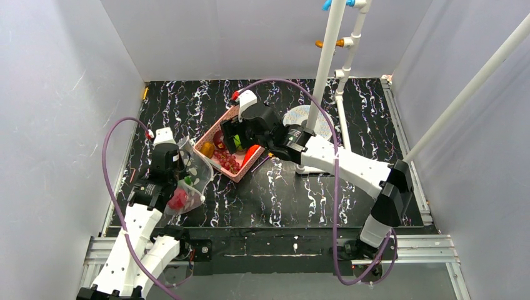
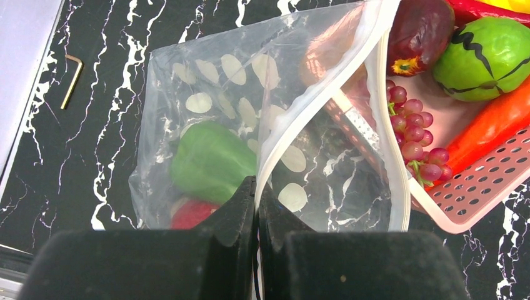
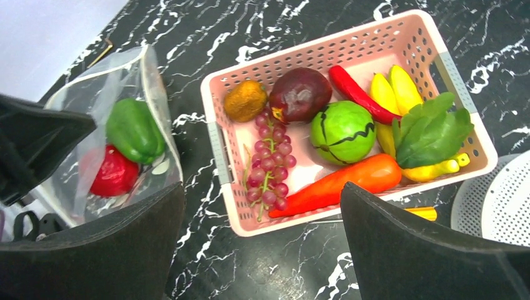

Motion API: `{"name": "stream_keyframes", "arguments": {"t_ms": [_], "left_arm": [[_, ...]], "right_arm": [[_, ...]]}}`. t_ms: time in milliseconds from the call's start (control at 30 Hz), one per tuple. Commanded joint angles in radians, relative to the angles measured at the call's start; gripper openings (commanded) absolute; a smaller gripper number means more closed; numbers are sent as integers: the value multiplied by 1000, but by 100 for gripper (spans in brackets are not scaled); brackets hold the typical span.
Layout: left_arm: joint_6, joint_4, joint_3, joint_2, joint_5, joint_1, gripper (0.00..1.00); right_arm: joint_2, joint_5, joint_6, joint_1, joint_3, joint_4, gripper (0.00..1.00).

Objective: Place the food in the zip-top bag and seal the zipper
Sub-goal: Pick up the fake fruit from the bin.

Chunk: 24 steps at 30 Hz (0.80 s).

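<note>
Just left of the pink basket [image 3: 215,150], the left gripper [image 2: 257,206] was clamped on the zipper [image 2: 315,103] of the zip-top bag [image 2: 206,81] to hold its mouth open, while the right gripper [image 3: 262,194] hung over the basket, jaws apart, ready for more food [image 3: 342,131]

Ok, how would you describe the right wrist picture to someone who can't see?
A pink basket holds toy food: purple grapes, a carrot, a green round fruit and more. Left of it, a clear zip-top bag holds a green pepper and a red piece. The open right gripper hovers above.
</note>
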Motion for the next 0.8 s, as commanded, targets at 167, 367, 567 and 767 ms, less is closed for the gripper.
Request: {"name": "stream_keyframes", "arguments": {"t_ms": [167, 367, 567, 767], "left_arm": [[4, -12, 15, -11, -24, -3, 0], [6, -8, 15, -8, -12, -2, 0], [7, -8, 18, 5, 1, -3, 0], [9, -7, 16, 10, 8, -3, 0]], "right_arm": [[163, 104, -26, -62, 88, -50, 98], [323, 225, -183, -71, 204, -77, 98], [510, 301, -330, -70, 392, -169, 98], [553, 243, -335, -70, 394, -163, 98]]}}
